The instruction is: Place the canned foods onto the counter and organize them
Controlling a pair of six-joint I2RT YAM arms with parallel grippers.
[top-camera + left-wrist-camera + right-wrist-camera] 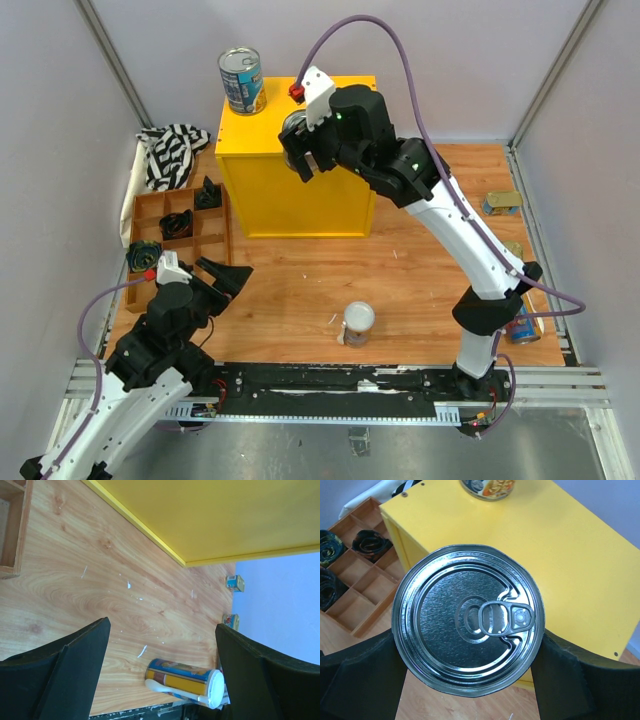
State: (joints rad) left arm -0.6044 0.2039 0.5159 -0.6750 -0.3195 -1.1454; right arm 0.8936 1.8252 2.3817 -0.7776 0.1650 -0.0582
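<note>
The yellow counter point(300, 190) stands at the back of the table. One wide blue-labelled can point(242, 80) stands on its far left corner and shows at the top of the right wrist view point(487, 487). My right gripper point(303, 150) is shut on the second wide silver-topped can point(467, 625) and holds it above the counter's point(555, 555) front edge. A slim white-lidded can point(358, 322) stands on the table and also shows in the left wrist view point(182, 677). My left gripper point(226, 275) is open and empty, well short of the slim can in its own view point(162, 630).
A brown compartment tray point(180, 230) with small black objects lies left of the counter. A striped cloth point(172, 152) lies behind it. Two gold tins point(500, 203) point(513, 247) lie at the right edge. Another blue-yellow can point(524, 326) lies by the right arm's base.
</note>
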